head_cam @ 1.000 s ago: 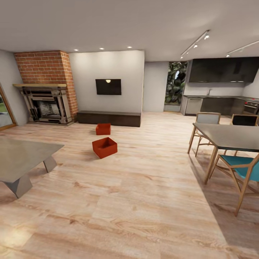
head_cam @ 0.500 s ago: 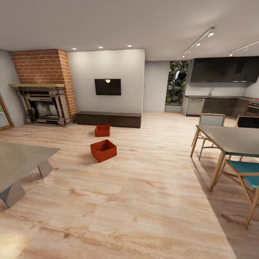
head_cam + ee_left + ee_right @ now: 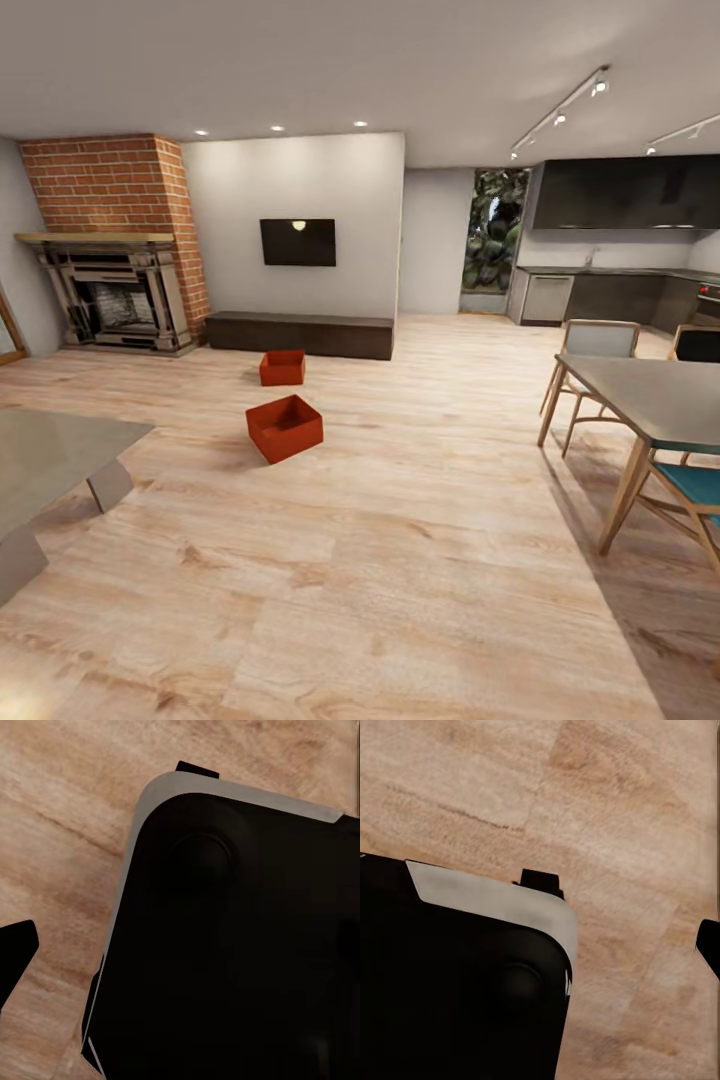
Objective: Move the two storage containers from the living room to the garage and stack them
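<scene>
Below my wrists I see wood-plank floor [image 3: 67, 817] and the dark, grey-edged body of my base [image 3: 240, 945]. A dark fingertip [image 3: 16, 952] of my left end effector pokes in at the edge of its wrist view, and a sliver of my right end effector [image 3: 709, 945] at the edge of the other; I cannot tell whether either is open or closed.

Ahead in the head view, a grey table [image 3: 45, 465] sits near on my left, and a dining table [image 3: 655, 395] with wooden chairs on my right. Farther on, the two boxes rest on the planks: the nearer box [image 3: 285, 428] turned at an angle, the far box [image 3: 283, 367] apart behind it, just before the long dark bench [image 3: 300, 334]. Beyond stand the brick fireplace [image 3: 110, 245], the wall TV [image 3: 298, 242] and, at far right, the kitchen [image 3: 620, 240].
</scene>
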Controlling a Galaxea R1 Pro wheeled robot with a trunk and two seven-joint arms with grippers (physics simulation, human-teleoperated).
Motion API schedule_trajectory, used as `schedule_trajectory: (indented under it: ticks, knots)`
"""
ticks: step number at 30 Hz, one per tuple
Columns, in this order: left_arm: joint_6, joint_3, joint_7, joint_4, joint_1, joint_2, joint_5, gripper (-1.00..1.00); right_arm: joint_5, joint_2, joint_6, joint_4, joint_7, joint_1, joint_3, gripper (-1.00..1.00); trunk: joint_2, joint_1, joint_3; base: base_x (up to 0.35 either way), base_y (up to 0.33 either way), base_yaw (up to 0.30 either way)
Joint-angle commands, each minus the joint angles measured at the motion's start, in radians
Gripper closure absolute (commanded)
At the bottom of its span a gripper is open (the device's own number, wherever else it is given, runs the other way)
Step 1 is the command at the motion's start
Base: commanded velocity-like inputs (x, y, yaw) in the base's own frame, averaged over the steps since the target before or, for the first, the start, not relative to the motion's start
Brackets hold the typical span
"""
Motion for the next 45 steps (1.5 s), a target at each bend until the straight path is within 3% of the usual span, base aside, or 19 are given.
schedule_trajectory:
  ticks: [1, 45]
  knots:
    - [-0.002, 0.005, 0.001, 0.000, 0.000, 0.000, 0.001, -1.00, -0.008, 0.000, -0.006, 0.003, -0.001, -0.001, 0.008, -1.00, 0.000, 0.001, -0.001, 0.323, 0.000, 0.000]
    - [-0.002, 0.005, 0.001, 0.000, 0.000, 0.000, 0.001, -1.00, -0.009, 0.003, -0.006, 0.003, 0.000, -0.001, 0.004, -1.00, 0.000, 0.001, -0.001, 0.323, 0.000, 0.000]
